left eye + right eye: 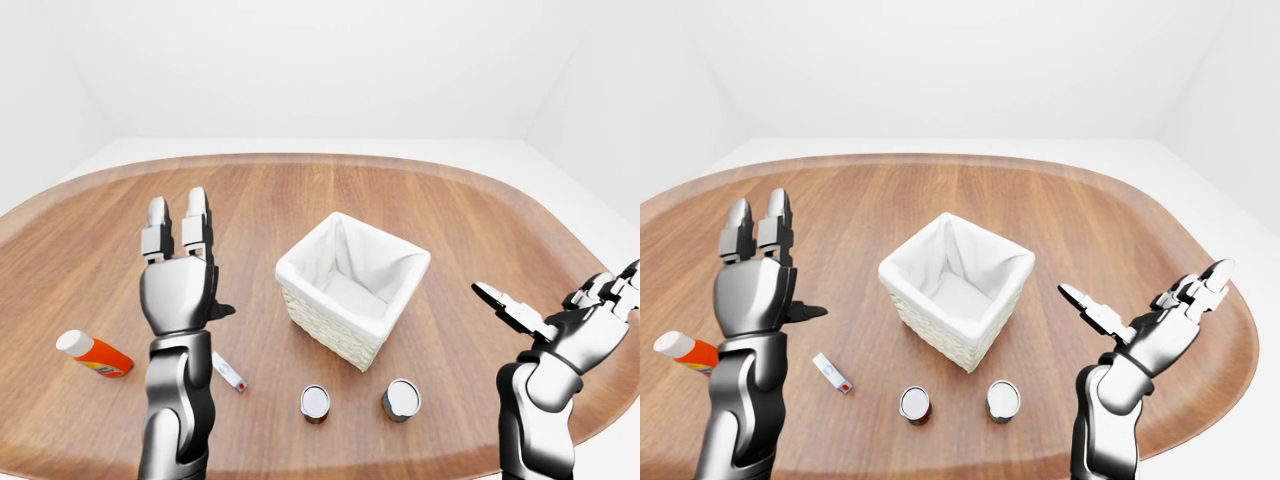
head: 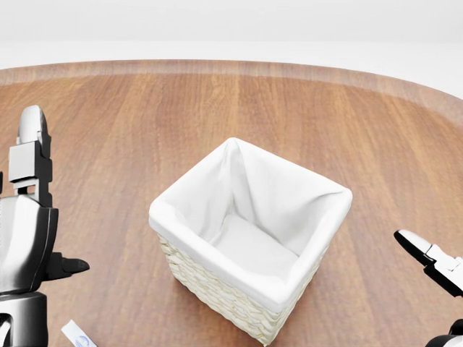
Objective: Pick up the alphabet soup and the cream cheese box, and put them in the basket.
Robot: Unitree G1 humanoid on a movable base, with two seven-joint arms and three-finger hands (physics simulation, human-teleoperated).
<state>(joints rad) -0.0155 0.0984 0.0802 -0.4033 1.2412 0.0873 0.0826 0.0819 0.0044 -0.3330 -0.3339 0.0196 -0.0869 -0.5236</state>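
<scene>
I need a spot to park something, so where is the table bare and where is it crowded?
Bare: the table above the basket, and the stretch right of it. Crowded: below the basket, two cans, a small box and an orange bottle.

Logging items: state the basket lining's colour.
White cloth lining inside the pale woven basket; head view shows it best.
</scene>
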